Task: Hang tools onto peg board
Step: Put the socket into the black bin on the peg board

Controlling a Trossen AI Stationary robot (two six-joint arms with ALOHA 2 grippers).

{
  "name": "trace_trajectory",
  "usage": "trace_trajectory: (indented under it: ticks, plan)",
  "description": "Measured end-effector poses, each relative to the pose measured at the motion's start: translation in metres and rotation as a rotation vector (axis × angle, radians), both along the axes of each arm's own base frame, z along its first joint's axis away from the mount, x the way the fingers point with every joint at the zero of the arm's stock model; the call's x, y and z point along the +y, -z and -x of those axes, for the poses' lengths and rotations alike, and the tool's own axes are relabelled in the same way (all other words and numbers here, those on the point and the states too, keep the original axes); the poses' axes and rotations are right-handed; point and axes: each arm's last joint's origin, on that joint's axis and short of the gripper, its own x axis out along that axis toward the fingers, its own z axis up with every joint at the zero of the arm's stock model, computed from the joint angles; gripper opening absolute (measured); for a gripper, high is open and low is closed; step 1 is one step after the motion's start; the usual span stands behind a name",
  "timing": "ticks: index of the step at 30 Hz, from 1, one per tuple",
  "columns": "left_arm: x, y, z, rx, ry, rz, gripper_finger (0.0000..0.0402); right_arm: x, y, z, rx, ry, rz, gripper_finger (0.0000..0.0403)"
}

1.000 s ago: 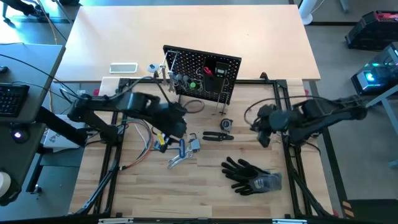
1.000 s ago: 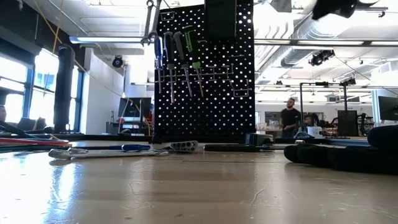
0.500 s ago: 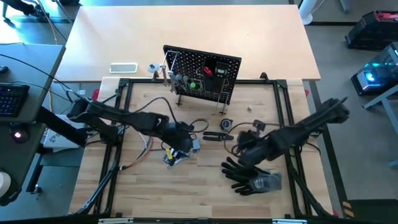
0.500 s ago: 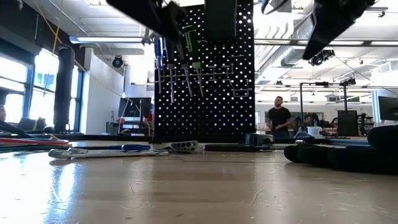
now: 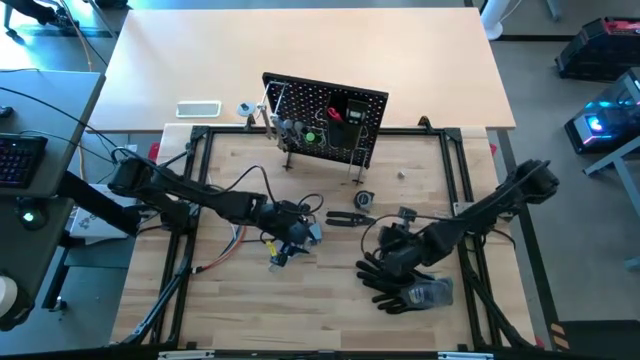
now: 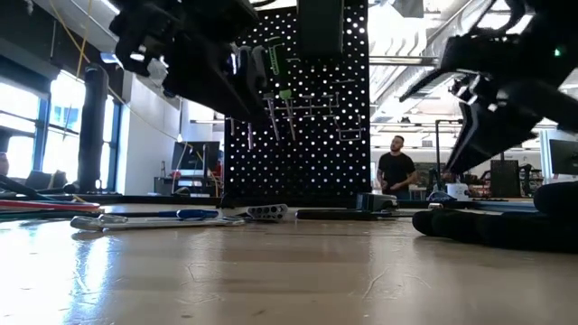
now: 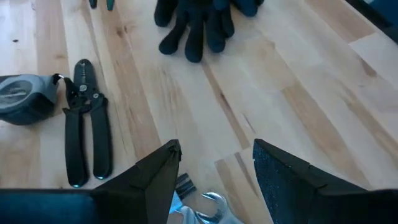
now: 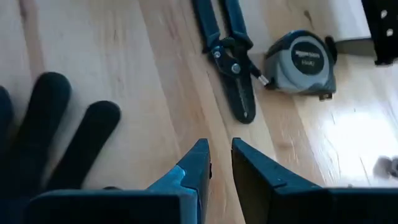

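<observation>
The black peg board stands upright at the table's far middle, with several drivers hanging on its front. A silver wrench and a blue-handled tool lie flat on the wood. My left gripper hovers open just above that wrench, which shows between its fingers; it also shows in the high view. Black pliers lie flat to the right of it. My right gripper hangs over bare wood between the pliers and the black gloves, its fingers a narrow gap apart and empty.
A grey tape measure lies beyond the pliers, toward the board. A bundle of coloured wires lies left of the wrench. A metal frame borders the work area. A person stands in the room far behind the board.
My right arm has swung from the table's right side toward the middle and come down between the pliers and the gloves. My left gripper has gone toward the near edge and down over the wrench. The tools on the table lie as before.
</observation>
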Motion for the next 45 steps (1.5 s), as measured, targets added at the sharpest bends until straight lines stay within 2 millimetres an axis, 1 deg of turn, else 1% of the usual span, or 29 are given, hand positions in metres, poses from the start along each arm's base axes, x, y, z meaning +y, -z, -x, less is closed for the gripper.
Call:
trace_trajectory:
  ticks: [3, 6, 9, 12, 15, 17, 19, 22, 25, 29, 33, 39, 45]
  plan:
    - [0.004, 0.004, 0.0, -0.039, -0.014, 0.005, 0.0197, -0.013, 0.002, 0.008, -0.109, 0.009, 0.029, 0.0061]
    - [0.01, 0.006, 0.0, -0.074, -0.033, 0.009, 0.0197, -0.033, 0.003, 0.019, -0.219, 0.058, 0.064, 0.0061]
    - [0.018, 0.006, -0.002, -0.148, -0.052, 0.007, 0.0197, -0.054, 0.007, 0.027, -0.338, 0.085, 0.044, 0.0061]
    - [0.029, 0.009, -0.001, -0.216, -0.082, 0.004, 0.0197, -0.075, 0.017, 0.033, -0.433, 0.087, 0.01, 0.0061]
    - [0.042, 0.01, -0.003, -0.256, -0.124, 0.001, 0.0197, -0.095, 0.026, 0.037, -0.51, 0.116, 0.016, 0.0061]
    - [0.051, 0.013, -0.002, -0.246, -0.152, -0.003, 0.0197, -0.107, 0.029, 0.039, -0.551, 0.138, 0.031, 0.0061]
    - [0.059, 0.015, -0.005, -0.254, -0.174, -0.005, 0.0197, -0.119, 0.027, 0.038, -0.594, 0.138, 0.037, 0.0061]
    - [0.067, 0.023, -0.01, -0.265, -0.183, 0.005, 0.0197, -0.135, 0.023, 0.036, -0.625, 0.12, 0.037, 0.0061]
    - [0.075, 0.038, -0.016, -0.268, -0.205, 0.009, 0.0197, -0.15, 0.02, 0.031, -0.626, 0.099, 0.036, 0.0061]
    - [0.086, 0.056, -0.023, -0.277, -0.252, 0.035, 0.0197, -0.165, 0.024, 0.026, -0.607, 0.097, 0.027, 0.0061]
    - [0.095, 0.071, -0.028, -0.289, -0.268, 0.082, 0.0197, -0.18, 0.026, 0.019, -0.631, 0.098, 0.008, 0.0061]
    - [0.103, 0.079, -0.03, -0.304, -0.285, 0.105, 0.0197, -0.199, 0.034, 0.006, -0.616, 0.094, -0.004, 0.0061]
    - [0.106, 0.079, -0.029, -0.3, -0.293, 0.102, 0.0197, -0.218, 0.042, -0.01, -0.579, 0.126, 0.01, 0.0061]
